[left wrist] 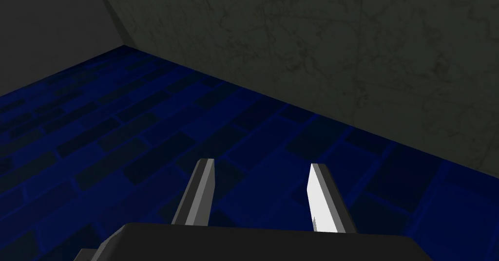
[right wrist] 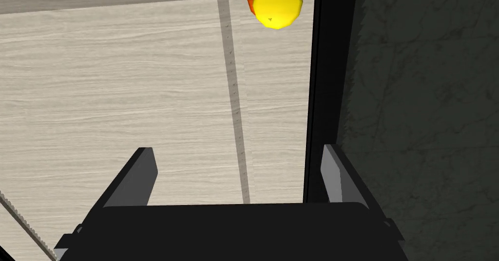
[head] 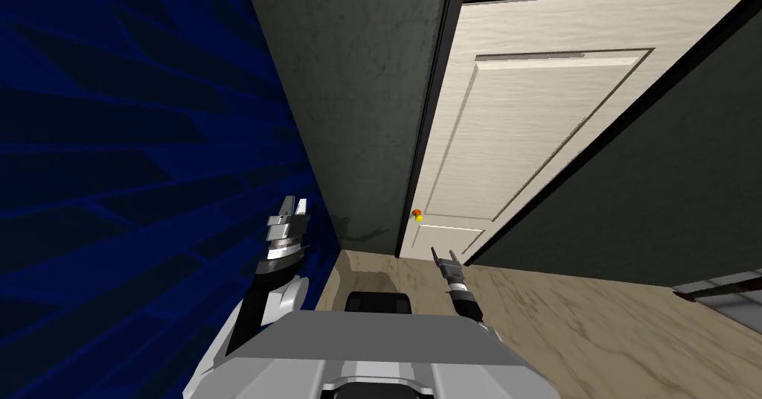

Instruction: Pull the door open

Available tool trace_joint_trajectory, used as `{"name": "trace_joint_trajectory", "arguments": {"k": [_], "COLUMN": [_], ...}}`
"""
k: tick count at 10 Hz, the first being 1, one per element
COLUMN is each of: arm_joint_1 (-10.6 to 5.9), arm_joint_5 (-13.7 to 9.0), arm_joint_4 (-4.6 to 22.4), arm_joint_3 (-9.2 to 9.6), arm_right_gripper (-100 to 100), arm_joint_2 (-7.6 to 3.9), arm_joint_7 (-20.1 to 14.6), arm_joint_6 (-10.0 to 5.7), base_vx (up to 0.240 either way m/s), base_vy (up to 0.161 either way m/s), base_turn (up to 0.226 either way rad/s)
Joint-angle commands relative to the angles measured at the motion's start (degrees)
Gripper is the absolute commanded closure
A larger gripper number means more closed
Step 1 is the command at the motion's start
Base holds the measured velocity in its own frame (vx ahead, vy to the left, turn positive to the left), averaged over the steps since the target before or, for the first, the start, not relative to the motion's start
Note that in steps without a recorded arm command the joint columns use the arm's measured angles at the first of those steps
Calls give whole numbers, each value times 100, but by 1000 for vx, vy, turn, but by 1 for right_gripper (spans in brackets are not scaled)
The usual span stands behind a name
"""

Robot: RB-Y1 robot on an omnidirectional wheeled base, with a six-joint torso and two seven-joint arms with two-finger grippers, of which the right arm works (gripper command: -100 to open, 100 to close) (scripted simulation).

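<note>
A pale wood-grain panelled door (head: 521,119) stands in a black frame (head: 431,119) ahead of me. Its yellow and orange knob (head: 417,214) sits by the frame edge, and in the right wrist view the knob (right wrist: 275,2) lies well beyond my fingertips, with a gap between. My right gripper (head: 444,254) is open and empty, pointing at the door's upper panel, short of the knob. My left gripper (head: 292,208) is open and empty, raised beside the blue tiled wall (left wrist: 146,151).
The blue tiled wall (head: 111,156) runs close along my left. A dark grey wall (head: 357,82) stands between it and the door, and another dark grey wall (head: 655,193) is right of the door. Tan floor (head: 595,327) spreads to my right.
</note>
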Motion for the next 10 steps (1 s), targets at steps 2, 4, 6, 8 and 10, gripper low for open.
{"name": "trace_joint_trajectory", "arguments": {"k": [2, 4, 6, 8, 10], "arm_joint_1": [-92, -142, -188, -187, -199], "arm_joint_5": [113, 203, 287, 194, 147], "arm_joint_4": [299, 493, 674, 743, 821], "arm_joint_3": [-104, -175, -241, -313, -374], "arm_right_gripper": [-100, -100, -100, -100, -100], "arm_joint_2": [43, 101, 161, -48, -138], "arm_joint_7": [228, 394, 548, 486, 476], "arm_joint_6": [-117, -196, -269, -306, -337], "base_vx": [134, 171, 181, 108, 179], "base_vy": [14, 15, -12, 19, 34], "base_turn": [42, 43, 38, 55, 92]}}
